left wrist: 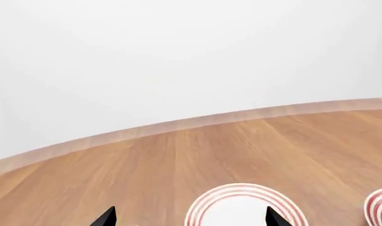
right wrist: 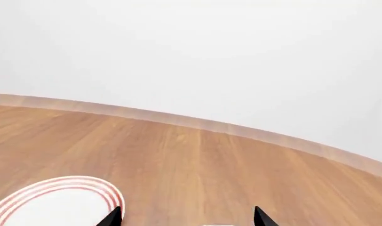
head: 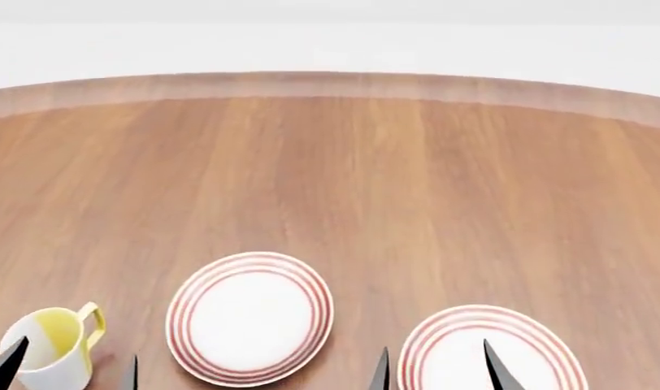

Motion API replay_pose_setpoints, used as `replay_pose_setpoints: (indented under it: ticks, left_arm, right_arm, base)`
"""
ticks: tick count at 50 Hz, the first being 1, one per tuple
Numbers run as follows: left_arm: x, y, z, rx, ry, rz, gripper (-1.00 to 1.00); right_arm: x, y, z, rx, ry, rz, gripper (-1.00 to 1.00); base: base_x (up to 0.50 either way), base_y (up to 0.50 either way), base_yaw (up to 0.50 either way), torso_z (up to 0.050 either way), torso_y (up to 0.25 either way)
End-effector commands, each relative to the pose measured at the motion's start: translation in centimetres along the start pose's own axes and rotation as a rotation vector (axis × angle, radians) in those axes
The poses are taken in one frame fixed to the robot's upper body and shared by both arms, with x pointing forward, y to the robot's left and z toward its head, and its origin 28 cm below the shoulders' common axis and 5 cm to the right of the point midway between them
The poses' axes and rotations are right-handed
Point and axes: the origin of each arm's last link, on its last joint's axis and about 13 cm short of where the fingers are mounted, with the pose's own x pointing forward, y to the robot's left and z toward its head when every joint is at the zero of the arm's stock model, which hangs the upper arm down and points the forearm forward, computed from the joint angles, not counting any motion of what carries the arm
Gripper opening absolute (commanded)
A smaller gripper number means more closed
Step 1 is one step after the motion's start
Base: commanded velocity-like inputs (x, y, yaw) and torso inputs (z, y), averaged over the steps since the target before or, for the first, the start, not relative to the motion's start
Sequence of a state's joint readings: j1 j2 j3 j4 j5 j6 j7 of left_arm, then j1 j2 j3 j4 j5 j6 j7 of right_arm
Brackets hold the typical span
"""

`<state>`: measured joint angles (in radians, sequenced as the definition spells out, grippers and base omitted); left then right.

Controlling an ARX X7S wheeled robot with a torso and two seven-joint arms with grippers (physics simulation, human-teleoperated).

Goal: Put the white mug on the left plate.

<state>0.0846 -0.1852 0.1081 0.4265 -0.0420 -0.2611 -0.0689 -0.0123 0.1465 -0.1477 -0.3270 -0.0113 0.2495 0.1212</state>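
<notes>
Seemingly bare left plate [head: 249, 318], both pincers open

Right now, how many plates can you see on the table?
2, both empty. The left plate lies near the table's front, right of the yellow-lined mug. The other plate lies to its right, cut by the frame's bottom edge. More may lie out of view.

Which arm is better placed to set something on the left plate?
Left, probably. The left gripper sits just beside the left plate, which its wrist camera faces; the right gripper hangs open over the other plate. The white mug itself is in view.
</notes>
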Motion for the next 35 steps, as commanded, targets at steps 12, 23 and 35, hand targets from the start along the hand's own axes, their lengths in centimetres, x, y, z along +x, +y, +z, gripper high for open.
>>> replay_pose_setpoints:
  ticks: [12,23,35]
  left_arm:
    - [0.0,-0.2,-0.2,0.026,-0.008,-0.013,1.00]
    - [-2.0,0.0,-0.1,0.052,-0.001,-0.167,1.00]
    - [-6.2,0.7,0.4,0.108,0.001,-0.249,1.00]
  right_arm:
    - [0.1,-0.1,-0.3,0.000,0.002,-0.017,1.00]
    - [-0.1,-0.1,-0.3,-0.002,-0.007,-0.017,1.00]
    - [0.0,-0.1,-0.6,0.000,-0.004,-0.019,1.00]
  base:
    - [0.42,0.00,0.00,0.000,0.001]
    - [0.00,0.00,0.00,0.000,0.000]
    - [0.00,0.00,0.00,0.000,0.000]
